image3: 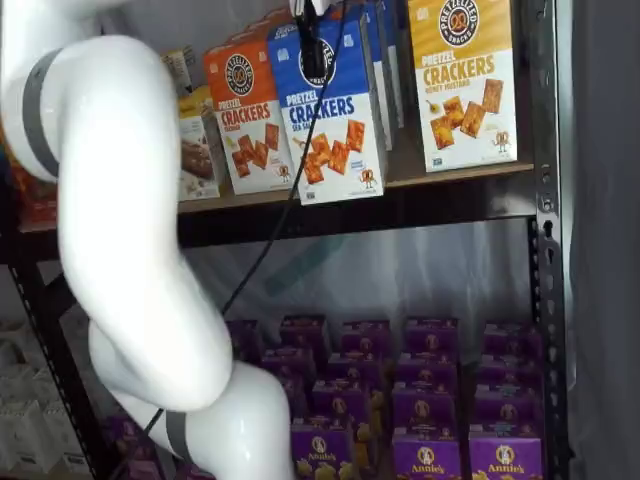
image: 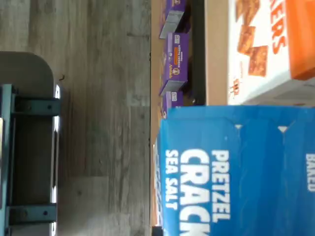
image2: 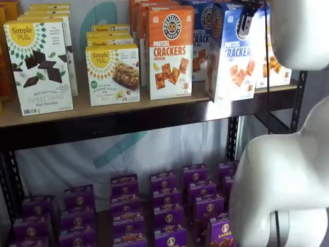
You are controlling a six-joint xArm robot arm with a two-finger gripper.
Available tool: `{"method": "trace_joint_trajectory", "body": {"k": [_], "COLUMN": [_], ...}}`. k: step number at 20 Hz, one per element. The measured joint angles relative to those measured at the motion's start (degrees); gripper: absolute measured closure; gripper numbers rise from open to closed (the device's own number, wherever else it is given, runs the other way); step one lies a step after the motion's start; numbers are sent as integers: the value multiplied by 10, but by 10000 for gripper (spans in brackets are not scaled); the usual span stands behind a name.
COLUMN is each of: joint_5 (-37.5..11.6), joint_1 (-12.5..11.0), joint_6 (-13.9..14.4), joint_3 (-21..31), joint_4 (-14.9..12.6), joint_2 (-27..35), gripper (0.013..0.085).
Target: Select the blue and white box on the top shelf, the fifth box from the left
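Note:
The blue and white box (image2: 231, 62) reads "PRETZEL CRACKERS" and stands on the top shelf (image2: 103, 121), pulled forward of its row and leaning over the front rail. It shows in both shelf views (image3: 335, 130) and fills the wrist view close up (image: 236, 172). My gripper (image2: 247, 20) reaches down from above. One black finger (image3: 312, 50) lies against the upper front of the box with a cable beside it. The fingers appear closed on the top of the box.
An orange-and-white cheddar box (image2: 170, 51) stands just left of it, and a yellow-and-white cracker box (image3: 465, 80) stands to the right. More blue boxes stand behind. Small purple boxes (image2: 164, 206) fill the lower level. My white arm (image3: 120, 200) hangs in front of the shelves.

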Motion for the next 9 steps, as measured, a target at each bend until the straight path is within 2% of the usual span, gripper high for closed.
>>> {"method": "trace_joint_trajectory", "body": {"k": [9], "joint_5": [10], "joint_1": [-22], "joint_6": [-30], "joint_3": [71], "joint_4": [-22], "joint_2": [-70], "gripper": [410]}}
